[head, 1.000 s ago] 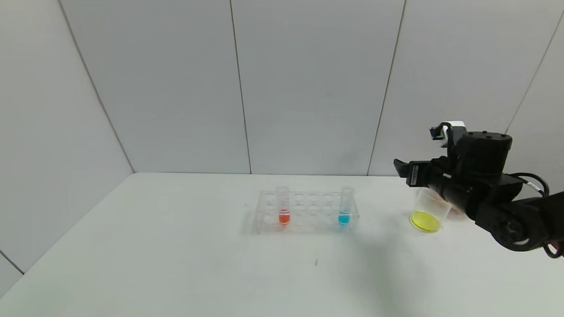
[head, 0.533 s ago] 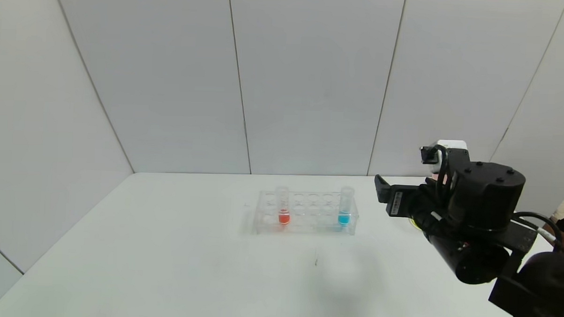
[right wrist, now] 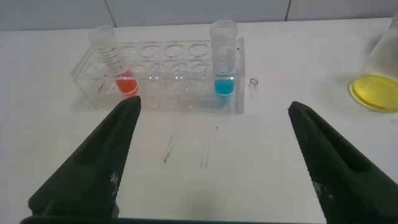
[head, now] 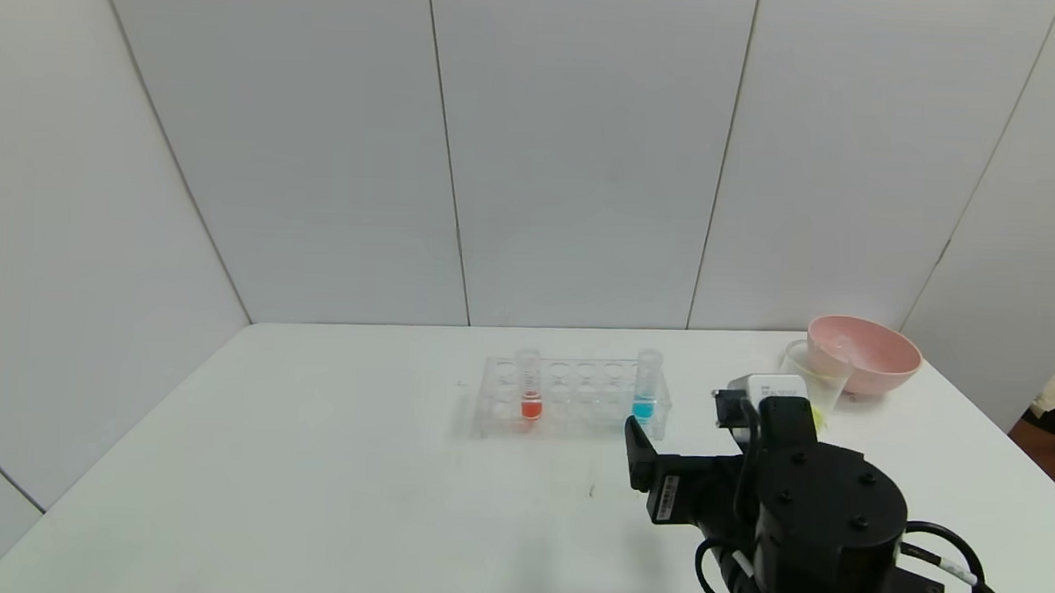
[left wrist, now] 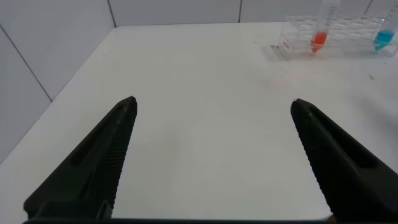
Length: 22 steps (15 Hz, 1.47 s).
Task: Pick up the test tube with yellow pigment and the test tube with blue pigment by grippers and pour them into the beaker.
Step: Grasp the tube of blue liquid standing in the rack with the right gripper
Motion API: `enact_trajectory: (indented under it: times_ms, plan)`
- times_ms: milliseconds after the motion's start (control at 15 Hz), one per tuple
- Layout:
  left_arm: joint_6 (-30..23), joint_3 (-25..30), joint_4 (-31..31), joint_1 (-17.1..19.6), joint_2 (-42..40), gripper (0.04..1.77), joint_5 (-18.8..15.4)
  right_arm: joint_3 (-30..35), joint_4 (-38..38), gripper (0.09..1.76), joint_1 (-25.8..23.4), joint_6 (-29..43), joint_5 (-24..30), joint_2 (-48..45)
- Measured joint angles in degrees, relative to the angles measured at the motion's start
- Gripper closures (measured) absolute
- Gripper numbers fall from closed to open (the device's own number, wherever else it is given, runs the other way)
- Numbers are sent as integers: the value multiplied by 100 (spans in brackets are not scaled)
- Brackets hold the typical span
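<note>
The test tube with blue pigment (head: 645, 390) stands upright at the right end of a clear rack (head: 576, 418). The wrist view shows the same tube (right wrist: 224, 61) just beyond my right gripper (right wrist: 213, 104), which hovers low over the table in front of the rack, open and empty. One of its black fingers (head: 636, 454) points toward the rack. The beaker (head: 821, 370) stands right of the rack, partly hidden by my wrist, with yellow liquid (right wrist: 375, 92) in its bottom. The test tube with yellow pigment is out of view. My left gripper (left wrist: 214, 101) is open over bare table, far from the rack.
A tube of red-orange liquid (head: 530, 386) stands at the rack's left end. A pink bowl (head: 868, 354) sits behind the beaker near the table's right edge. White walls close the back and left sides.
My right arm has swung down and leftward from beside the beaker to the near side of the rack, uncovering the beaker and the bowl. The tubes have not moved.
</note>
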State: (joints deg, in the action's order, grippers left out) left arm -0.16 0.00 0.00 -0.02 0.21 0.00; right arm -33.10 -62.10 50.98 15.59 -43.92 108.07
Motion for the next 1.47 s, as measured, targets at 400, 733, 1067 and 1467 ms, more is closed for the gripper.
enact_trajectory:
  times_ms: [400,733,1067,1467]
  plan:
    - [2,0,0,2,0,5,0,-44,-397,15,-79,-38,-66,516]
    - [0,0,0,0,0,5,0,-439,-650,15,-433,-391,355,963]
    - [0,0,0,0,0,5,0,-1202,-972,15,-923,-809,741,1638]
    - [0,0,0,0,0,5,0,-1805,-989,15,-1339,-1012,1075,2176]
